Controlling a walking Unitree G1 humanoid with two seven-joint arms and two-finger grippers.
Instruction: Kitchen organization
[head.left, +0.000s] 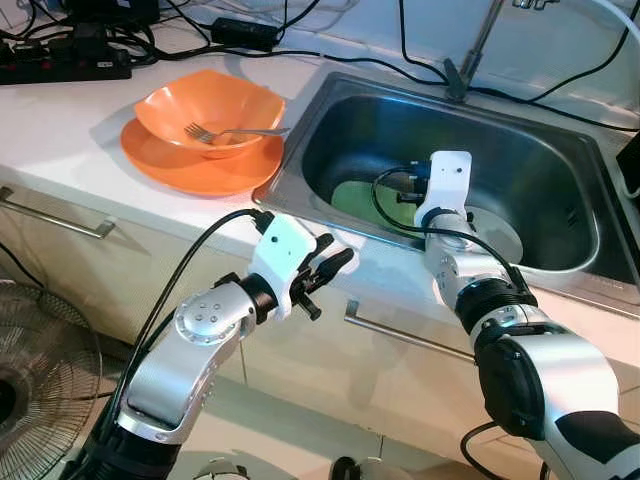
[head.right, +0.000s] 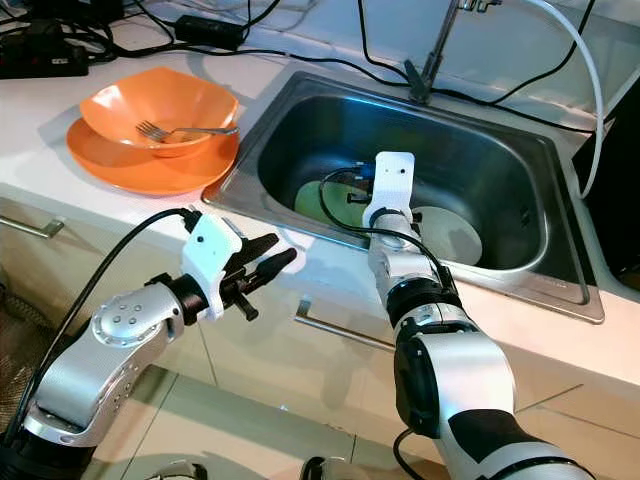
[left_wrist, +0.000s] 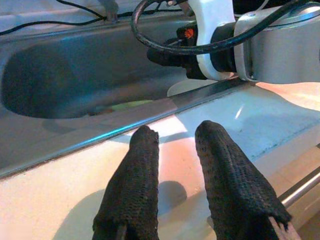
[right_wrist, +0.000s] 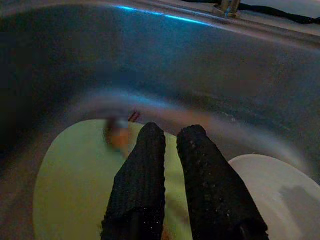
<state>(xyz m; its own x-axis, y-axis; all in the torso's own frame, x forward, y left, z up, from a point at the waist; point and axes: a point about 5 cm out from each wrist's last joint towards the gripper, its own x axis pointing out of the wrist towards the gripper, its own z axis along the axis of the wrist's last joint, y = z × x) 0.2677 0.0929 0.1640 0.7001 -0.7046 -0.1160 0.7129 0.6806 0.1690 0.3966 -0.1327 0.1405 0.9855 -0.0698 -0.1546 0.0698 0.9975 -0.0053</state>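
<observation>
The right gripper (right_wrist: 170, 150), fingers nearly closed and empty, is hovering over the green plate (right_wrist: 75, 185) in the sink (head.left: 560, 190) (white plate (right_wrist: 270, 195) beside); both are still awaiting removal; the left gripper (left_wrist: 177, 150) is idling, slightly parted, empty.

White worktop (head.left: 60, 125) w/ steel sink (head.left: 560, 175) set in; cabinet fronts below w/ bar handles (head.left: 55, 220). Fan (head.left: 40, 385) at floor level, black cables (head.left: 90, 45) along back wall.
</observation>
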